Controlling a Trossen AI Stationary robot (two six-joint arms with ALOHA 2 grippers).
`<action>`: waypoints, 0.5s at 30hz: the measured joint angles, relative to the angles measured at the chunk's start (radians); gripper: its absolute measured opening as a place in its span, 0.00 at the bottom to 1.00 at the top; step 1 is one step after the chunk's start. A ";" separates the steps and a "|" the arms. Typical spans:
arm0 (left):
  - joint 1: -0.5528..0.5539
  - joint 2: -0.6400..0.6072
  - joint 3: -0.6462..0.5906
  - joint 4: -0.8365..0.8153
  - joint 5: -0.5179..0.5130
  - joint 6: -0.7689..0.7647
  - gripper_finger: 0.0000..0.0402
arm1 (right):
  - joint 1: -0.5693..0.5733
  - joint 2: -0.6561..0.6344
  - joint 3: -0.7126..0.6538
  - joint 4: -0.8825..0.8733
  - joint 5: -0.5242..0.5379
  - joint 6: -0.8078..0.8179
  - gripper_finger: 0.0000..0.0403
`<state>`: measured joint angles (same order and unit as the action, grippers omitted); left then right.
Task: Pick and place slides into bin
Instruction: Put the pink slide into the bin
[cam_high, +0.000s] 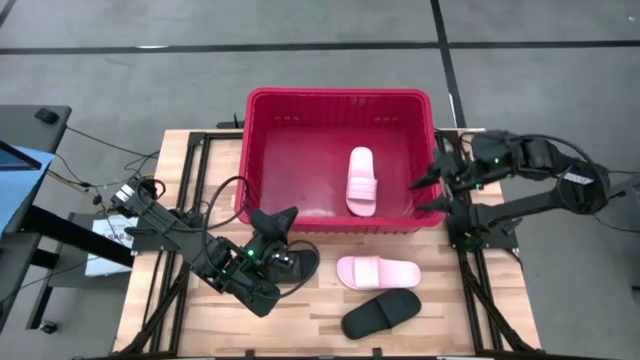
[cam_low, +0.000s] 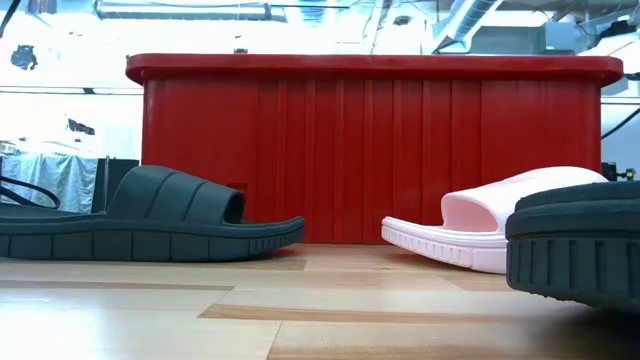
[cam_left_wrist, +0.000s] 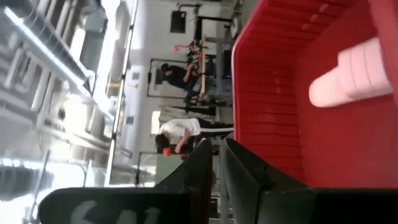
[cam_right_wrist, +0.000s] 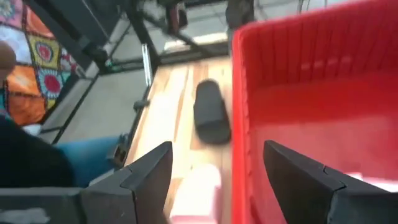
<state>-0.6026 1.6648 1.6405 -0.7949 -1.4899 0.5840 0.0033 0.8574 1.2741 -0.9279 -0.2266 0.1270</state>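
Observation:
The red bin (cam_high: 340, 95) stands at the table's far middle, with one pale pink slide (cam_high: 361, 180) lying on its floor. On the table in front of it lie a black slide (cam_high: 298, 264), a second pink slide (cam_high: 377, 272) and a second black slide (cam_high: 382, 314), each flat on its sole. My left gripper (cam_high: 272, 222) hovers above the first black slide, rolled on its side and pointing at the bin; its fingers (cam_left_wrist: 202, 165) stand almost together and hold nothing. My right gripper (cam_high: 428, 193) is open and empty over the bin's right wall (cam_right_wrist: 239, 93).
The bin's thick rim (cam_low: 380, 68) stands well above the slides. Dark frame rails run along the table's left and right sides (cam_high: 470, 240). Bare wood lies at the near left of the table (cam_high: 170, 320). People show in the room beyond (cam_left_wrist: 177, 130).

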 joint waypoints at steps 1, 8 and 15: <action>-0.002 -0.006 0.000 -0.002 -0.001 -0.022 0.08 | 0.034 0.000 0.000 -0.015 0.031 0.021 0.59; -0.017 -0.099 0.000 -0.001 0.000 -0.132 0.08 | 0.289 0.001 -0.077 -0.031 0.212 0.216 0.55; -0.048 -0.193 0.001 0.000 0.013 -0.200 0.08 | 0.526 0.001 -0.234 0.036 0.348 0.462 0.54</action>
<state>-0.6501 1.4714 1.6413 -0.7952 -1.4769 0.3839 0.5293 0.8581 1.0403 -0.8921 0.1217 0.5893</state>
